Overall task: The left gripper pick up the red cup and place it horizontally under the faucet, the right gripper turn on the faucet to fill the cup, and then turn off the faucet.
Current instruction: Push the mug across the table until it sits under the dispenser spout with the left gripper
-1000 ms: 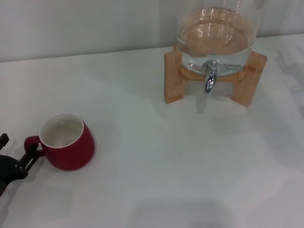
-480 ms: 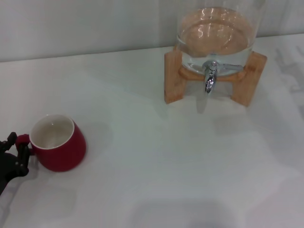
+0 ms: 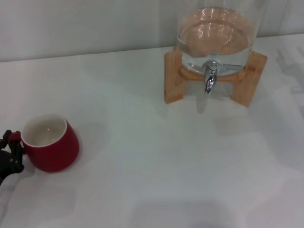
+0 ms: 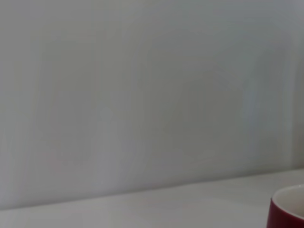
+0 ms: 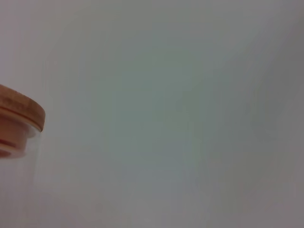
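The red cup (image 3: pixel 49 143) is at the left of the white table, its white inside facing up and its loop handle pointing toward the left edge of the head view. My left gripper (image 3: pixel 12 147) shows only as black fingers at that edge, shut on the handle. A corner of the cup's rim (image 4: pixel 289 210) appears in the left wrist view. The chrome faucet (image 3: pixel 209 78) hangs at the front of the glass dispenser (image 3: pixel 216 33), far to the right and back, with nothing under it. My right gripper is out of view.
The dispenser holds water and rests on a wooden stand (image 3: pixel 173 78) at the back right. A pale wall runs behind the table (image 3: pixel 152 166). The dispenser's wooden lid (image 5: pixel 19 118) shows in the right wrist view.
The left gripper has closed on the cup's handle, and the cup has shifted left with it, away from the faucet. The dispenser has not moved.
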Robot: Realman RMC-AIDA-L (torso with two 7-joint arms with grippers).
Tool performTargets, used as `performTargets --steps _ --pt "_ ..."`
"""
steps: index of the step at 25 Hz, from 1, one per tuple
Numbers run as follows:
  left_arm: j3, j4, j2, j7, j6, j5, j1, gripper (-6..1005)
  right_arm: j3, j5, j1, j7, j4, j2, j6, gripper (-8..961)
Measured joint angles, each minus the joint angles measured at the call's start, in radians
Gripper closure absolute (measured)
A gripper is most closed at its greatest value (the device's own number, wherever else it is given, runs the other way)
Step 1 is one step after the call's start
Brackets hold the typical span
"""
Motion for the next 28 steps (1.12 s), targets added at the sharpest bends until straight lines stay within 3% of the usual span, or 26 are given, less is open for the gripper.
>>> performTargets --steps 9,19,28 --pt "0.013 -0.098 -0.003 -0.009 -0.018 0.021 0.003 861 -0.025 0.000 0.001 0.000 0.000 0.003 0.022 336" --pt "0.134 -0.395 -0.002 -0.046 0.312 0.045 -0.007 862 -0.052 0.000 -0.001 0.003 -0.006 0.009 0.052 336" --pt "0.272 -0.526 0.000 -0.068 0.480 0.046 -0.055 862 -0.077 0.000 0.004 0.008 -0.007 0.011 0.055 336"
